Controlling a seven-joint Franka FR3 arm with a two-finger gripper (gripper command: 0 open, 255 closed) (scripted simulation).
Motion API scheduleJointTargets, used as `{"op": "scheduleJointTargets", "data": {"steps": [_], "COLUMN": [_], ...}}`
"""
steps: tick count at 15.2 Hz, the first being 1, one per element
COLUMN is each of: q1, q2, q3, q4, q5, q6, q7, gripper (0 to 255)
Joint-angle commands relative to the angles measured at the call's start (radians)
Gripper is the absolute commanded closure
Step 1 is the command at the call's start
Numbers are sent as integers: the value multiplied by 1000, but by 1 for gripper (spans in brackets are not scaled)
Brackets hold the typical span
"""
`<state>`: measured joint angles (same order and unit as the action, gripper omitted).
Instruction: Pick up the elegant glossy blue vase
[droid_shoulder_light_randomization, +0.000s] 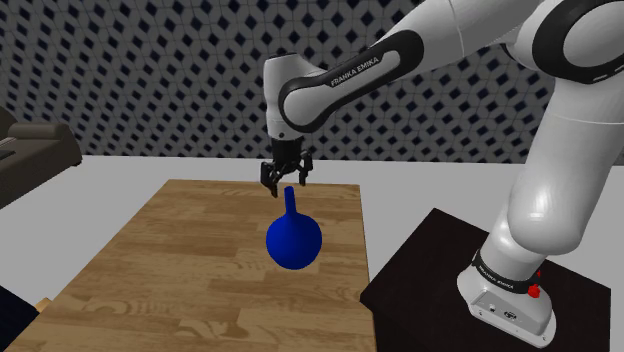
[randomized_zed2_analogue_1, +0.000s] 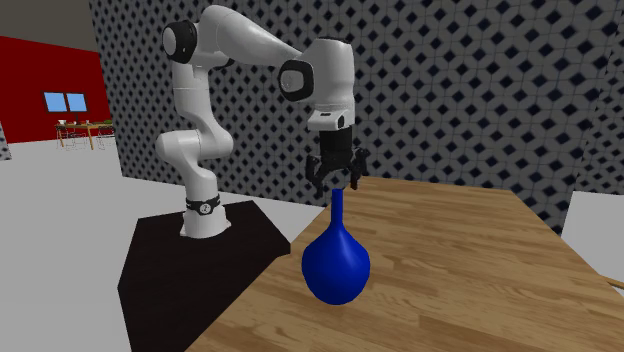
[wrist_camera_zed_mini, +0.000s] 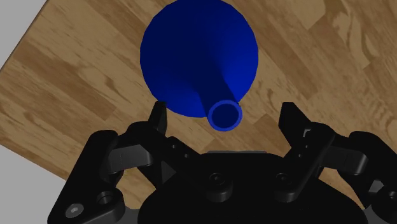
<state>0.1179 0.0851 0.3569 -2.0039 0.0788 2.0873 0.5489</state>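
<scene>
Vase stands upright on the wooden table, bulb down, slim neck up. Gripper hangs directly over the neck, fingers spread either side without contact, evidently aligned for a neck grasp.

Vase solid deep blue, gripper all black, arm white with dark joints, table light-brown wood grain, stand near-black brown, wall dark with pale lattice pattern, floor pale grey, red wall at 9 o'clock in the second exterior view.
</scene>
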Motion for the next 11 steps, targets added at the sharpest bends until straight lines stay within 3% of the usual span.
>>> {"op": "scheduleJointTargets", "data": {"steps": [1, 2, 11], "q1": [0, 0, 0], "q2": [3, 2, 3], "q3": [0, 0, 0], "q4": [-5, -6, -5], "q5": [-1, 0, -1], "q6": [9, 9, 9], "q7": [0, -1, 0], "gripper": [0, 255, 255]}}
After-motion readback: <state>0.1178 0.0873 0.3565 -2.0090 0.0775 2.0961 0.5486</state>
